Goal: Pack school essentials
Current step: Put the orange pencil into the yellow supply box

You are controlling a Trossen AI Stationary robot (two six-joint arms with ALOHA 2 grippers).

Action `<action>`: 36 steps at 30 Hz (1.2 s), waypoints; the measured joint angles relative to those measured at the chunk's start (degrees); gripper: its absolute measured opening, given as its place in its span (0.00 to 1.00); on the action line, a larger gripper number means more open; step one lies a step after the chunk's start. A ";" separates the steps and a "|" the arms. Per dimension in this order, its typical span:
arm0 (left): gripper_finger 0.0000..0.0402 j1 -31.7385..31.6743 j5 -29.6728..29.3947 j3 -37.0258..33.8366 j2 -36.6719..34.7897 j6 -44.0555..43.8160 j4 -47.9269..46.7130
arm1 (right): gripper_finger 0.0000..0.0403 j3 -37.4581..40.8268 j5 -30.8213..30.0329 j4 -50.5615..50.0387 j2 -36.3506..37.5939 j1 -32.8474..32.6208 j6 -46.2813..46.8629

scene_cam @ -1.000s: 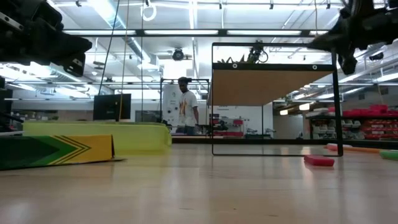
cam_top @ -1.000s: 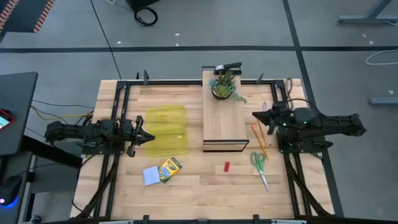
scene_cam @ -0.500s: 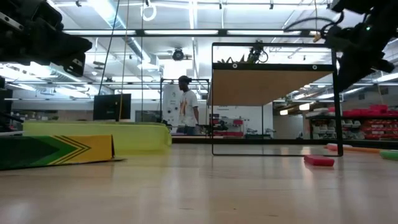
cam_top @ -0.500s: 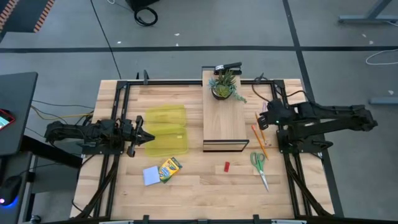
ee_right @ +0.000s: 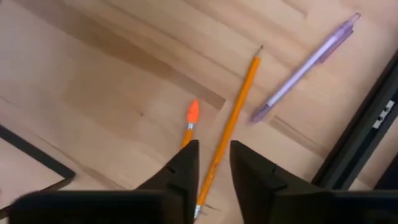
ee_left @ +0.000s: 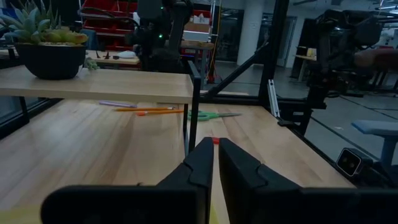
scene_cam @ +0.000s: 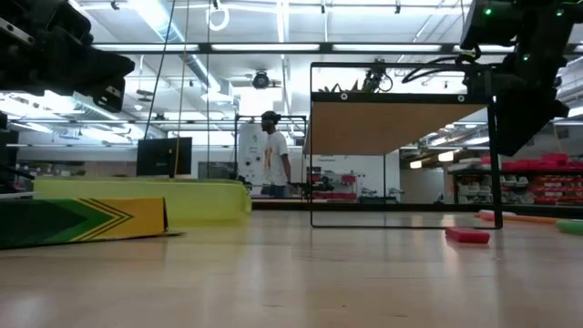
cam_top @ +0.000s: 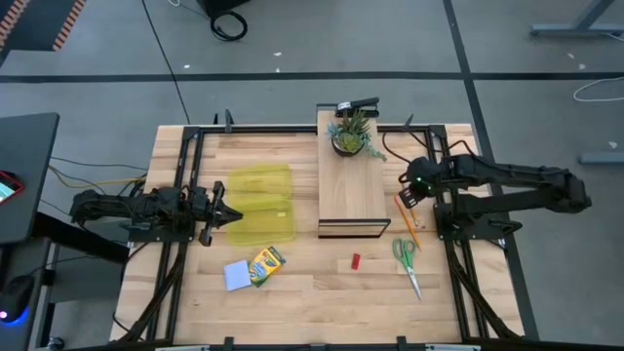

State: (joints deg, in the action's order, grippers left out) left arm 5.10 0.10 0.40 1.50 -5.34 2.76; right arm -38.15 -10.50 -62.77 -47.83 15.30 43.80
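My right gripper (cam_top: 409, 192) points down, narrowly open, above the orange pencil (ee_right: 231, 124), which shows through the gap between its fingers. A second orange pencil tip (ee_right: 191, 112) and the thin purple pen (ee_right: 305, 62) lie flat beside it. The green-handled scissors (cam_top: 407, 261) and red block (cam_top: 356, 261) lie nearer the table's near edge. The crayon box (cam_top: 265, 263) and blue notepad (cam_top: 237, 275) lie flat near the left. My left gripper (cam_top: 226, 215) waits shut and level at the yellow case (cam_top: 261, 205).
A wooden stand (cam_top: 351, 195) with black frame legs sits mid-table and carries a potted plant (cam_top: 351, 136) at its far end. The black frame rail (ee_right: 360, 143) runs close to the pen. A person (scene_cam: 271, 155) stands far behind the table.
My right gripper has tipped from roughly level to pointing down and has come lower over the pencils and pen, near the stand's right side. The things on the table have stayed where they were.
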 joint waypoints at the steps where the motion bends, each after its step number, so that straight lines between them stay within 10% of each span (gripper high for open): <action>1: 0.09 0.02 0.00 0.00 0.00 0.00 -0.02 | 0.27 0.01 0.05 -0.07 -0.15 0.57 -0.70; 36: 0.08 0.00 0.00 -0.02 0.00 0.00 0.00 | 0.31 12.41 3.45 12.93 -12.04 1.93 1.73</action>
State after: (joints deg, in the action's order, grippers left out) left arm 5.10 0.10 0.38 1.50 -5.34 2.76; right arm -25.74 -7.05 -49.83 -59.87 17.23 45.52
